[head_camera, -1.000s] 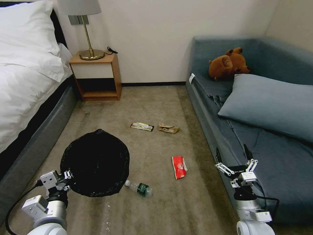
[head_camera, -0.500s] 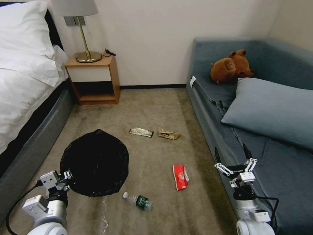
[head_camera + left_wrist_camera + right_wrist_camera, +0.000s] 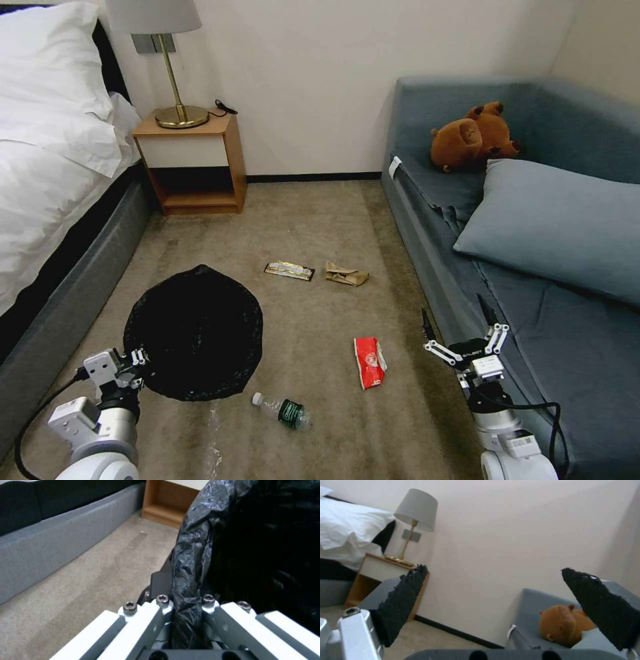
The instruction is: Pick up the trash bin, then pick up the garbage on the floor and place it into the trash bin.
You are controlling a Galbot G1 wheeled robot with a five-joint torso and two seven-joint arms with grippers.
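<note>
- The left gripper [image 3: 137, 363] has its fingers [image 3: 160, 605] closed tight on the rim of the trash bin [image 3: 193, 333], with a fold of the black liner pinched between them; the bin's dark mouth opens just beyond the fingertips.
- The right gripper [image 3: 460, 330] hangs above the carpet at the edge of the blue sofa [image 3: 567, 300], its black fingers [image 3: 403, 600] spread wide with nothing between them and pointing upward toward the wall.
- The plastic bottle [image 3: 283, 409] lies on its side on the floor [image 3: 320, 220], close to the bin's near edge and well to the left of the open fingers.
- The red-white wrapper [image 3: 369, 360] lies flat nearest the open fingers, a little to their left.
- The crumpled brown paper bag [image 3: 345, 274] and the flat dark wrapper [image 3: 289, 270] sit side by side farther ahead, well apart from both grippers.
- Judged by its look, the bin is light, but the liner is thin and slick, so a grip on the plastic alone could slide; the stiff rim under it is the safer hold.
- The bottle is probably light, hard and apt to roll; across its middle, by the green label, seems the best place to grip.
- The wrappers are thin, limp and flat to the carpet, so a raised edge or crease is where to pinch; the paper bag should crush easily and offers folds to grab.
</note>
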